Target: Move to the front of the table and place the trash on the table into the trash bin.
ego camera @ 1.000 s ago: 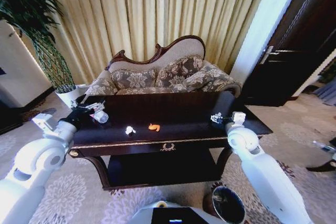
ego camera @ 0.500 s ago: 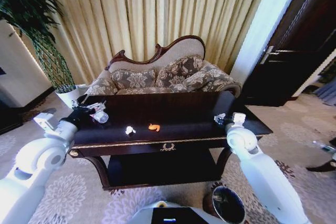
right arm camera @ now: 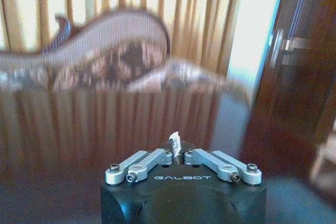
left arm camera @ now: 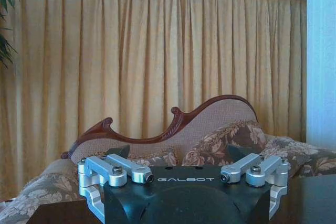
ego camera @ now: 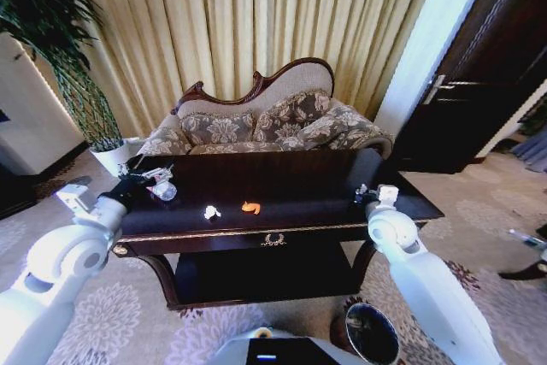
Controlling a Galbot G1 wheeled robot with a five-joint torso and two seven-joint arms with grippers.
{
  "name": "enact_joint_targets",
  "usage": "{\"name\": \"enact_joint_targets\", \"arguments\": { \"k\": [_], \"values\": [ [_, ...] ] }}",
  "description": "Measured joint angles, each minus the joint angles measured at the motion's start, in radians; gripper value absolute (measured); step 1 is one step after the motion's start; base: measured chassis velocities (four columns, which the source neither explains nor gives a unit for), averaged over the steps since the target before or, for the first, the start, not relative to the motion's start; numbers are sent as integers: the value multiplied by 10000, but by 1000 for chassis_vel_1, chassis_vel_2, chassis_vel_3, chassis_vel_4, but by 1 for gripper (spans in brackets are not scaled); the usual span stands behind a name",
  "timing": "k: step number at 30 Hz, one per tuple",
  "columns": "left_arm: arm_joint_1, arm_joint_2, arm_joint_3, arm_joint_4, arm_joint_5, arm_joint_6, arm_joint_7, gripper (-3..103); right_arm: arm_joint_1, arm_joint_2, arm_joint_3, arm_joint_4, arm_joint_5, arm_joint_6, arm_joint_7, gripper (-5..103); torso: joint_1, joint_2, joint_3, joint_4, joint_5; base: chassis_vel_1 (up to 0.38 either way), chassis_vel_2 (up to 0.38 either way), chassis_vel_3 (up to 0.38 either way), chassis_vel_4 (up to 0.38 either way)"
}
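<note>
The white scrap (ego camera: 211, 211) and orange scrap (ego camera: 250, 207) sit close together near the front middle of the table (ego camera: 308, 198). The bottle (ego camera: 162, 188) lies at the table's left end, right by the left gripper (ego camera: 137, 179), whose fingers are spread wide. The right gripper (right arm camera: 177, 153) hovers over the table's right end, pinched on a tiny white bit (right arm camera: 174, 140). The trash bin (ego camera: 371, 333) is on the floor, front right.

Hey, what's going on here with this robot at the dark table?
The robot stands facing the dark glossy wooden table. Its left gripper is open at the table's left end, beside a clear plastic bottle. Its right gripper, over the right end, looks shut on a small white bit. A crumpled white scrap and an orange scrap lie mid-table. The round dark bin sits on the floor.
</note>
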Motion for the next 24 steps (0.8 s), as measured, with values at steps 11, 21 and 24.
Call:
{"name": "enact_joint_targets", "arguments": {
  "k": [11, 21, 24],
  "values": [
    [15, -14, 9, 2, 27, -37, 11, 100, -662, -31, 22, 562, -1068, 3412, -1726, 1, 0, 0, 0, 0, -1, 0, 0, 0, 0],
    [39, -14, -19, -5, 32, -49, 18, 100, -941, -36, -11, 1208, -1174, 2977, -2049, 1, 0, 0, 0, 0, -1, 0, 0, 0, 0],
    [43, -19, -51, -8, 31, -57, 19, 100, -940, -43, -22, 1257, -1176, 2800, -2018, 1, 1, 0, 0, 0, -1, 0, 0, 0, 0]
  ]
}}
